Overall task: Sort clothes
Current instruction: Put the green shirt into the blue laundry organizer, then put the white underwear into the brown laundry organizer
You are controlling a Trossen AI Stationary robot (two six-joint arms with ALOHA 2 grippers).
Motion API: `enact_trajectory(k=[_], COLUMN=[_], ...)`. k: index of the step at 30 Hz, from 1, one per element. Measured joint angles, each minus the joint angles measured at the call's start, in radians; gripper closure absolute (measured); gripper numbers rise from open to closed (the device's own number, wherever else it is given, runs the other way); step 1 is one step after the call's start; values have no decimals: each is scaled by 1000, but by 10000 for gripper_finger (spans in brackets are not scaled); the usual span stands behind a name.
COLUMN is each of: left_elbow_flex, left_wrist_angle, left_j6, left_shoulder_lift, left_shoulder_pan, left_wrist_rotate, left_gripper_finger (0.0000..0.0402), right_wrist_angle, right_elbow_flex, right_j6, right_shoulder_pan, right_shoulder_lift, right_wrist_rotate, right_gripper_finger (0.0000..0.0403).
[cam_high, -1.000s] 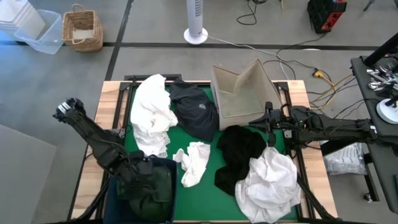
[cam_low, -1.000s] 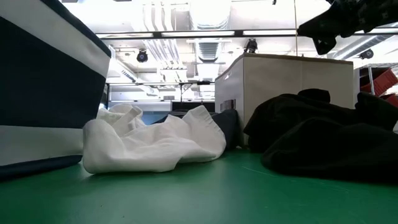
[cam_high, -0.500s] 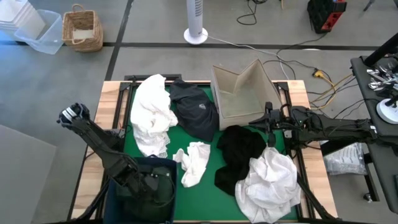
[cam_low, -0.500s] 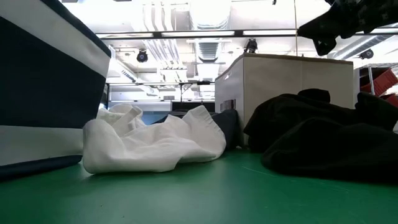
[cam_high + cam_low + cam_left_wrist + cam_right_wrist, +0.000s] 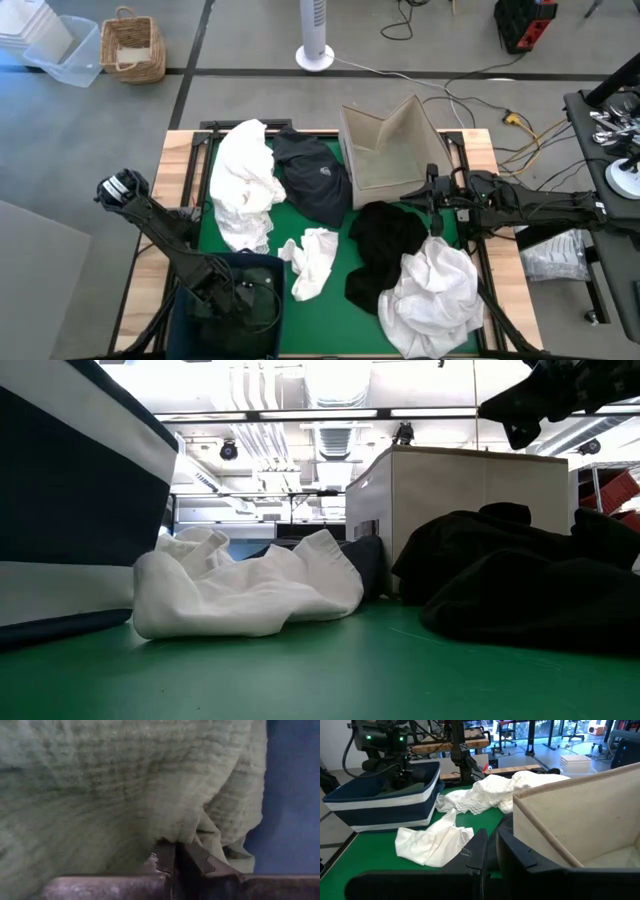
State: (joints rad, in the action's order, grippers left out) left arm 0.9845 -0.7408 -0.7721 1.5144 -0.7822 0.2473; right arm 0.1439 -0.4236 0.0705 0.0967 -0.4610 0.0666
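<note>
Sorting is at the drop-off of a dark green garment (image 5: pixel 115 785) into the navy bin (image 5: pixel 195 318) at the bench's near left corner. The left gripper (image 5: pixel 238 298) is down inside the bin, and its wrist view shows the fingers (image 5: pixel 197 862) closed tight with a fold of the green ribbed cloth pinched between their tips, the bin's blue wall just beside it. To finish this well, I judge the fingers should part fully while low in the bin, then lift straight up, so that no fold snags on a tip and drags the cloth back over the rim. The right gripper (image 5: pixel 436 212) hangs waiting above the black garment (image 5: pixel 383 245) at the right, its fingers closed on nothing, just near of the cardboard box (image 5: pixel 385 145). Other clothes lie on the green mat (image 5: pixel 335 300): a large white one (image 5: pixel 245 180) far left, a navy one with a small logo (image 5: pixel 315 180) touching it, a small white one (image 5: pixel 312 260) in the middle just right of the bin, and a big white heap (image 5: pixel 432 295) near right, overlapping the black one. The small white piece is the nearest next pick for the left arm, though which container takes whites cannot be told.
</note>
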Motion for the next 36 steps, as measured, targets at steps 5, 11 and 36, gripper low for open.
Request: enact_trajectory(k=[5, 11, 36], left_elbow_flex=[23, 83, 414], left_wrist_angle=[-17, -100, -336], left_j6=[-25, -58, 207], left_shoulder_lift=[-8, -8, -9], left_shoulder_pan=[0, 0, 1], left_wrist_rotate=[-2, -2, -606], left_gripper_finger=[402, 401, 401], right_wrist_angle=[0, 0, -1], right_elbow_flex=[0, 0, -26], right_j6=[0, 0, 13], right_shoulder_pan=[0, 0, 0], right_shoulder_lift=[0, 0, 0], right_wrist_rotate=[0, 0, 0], right_gripper_finger=[369, 369, 369])
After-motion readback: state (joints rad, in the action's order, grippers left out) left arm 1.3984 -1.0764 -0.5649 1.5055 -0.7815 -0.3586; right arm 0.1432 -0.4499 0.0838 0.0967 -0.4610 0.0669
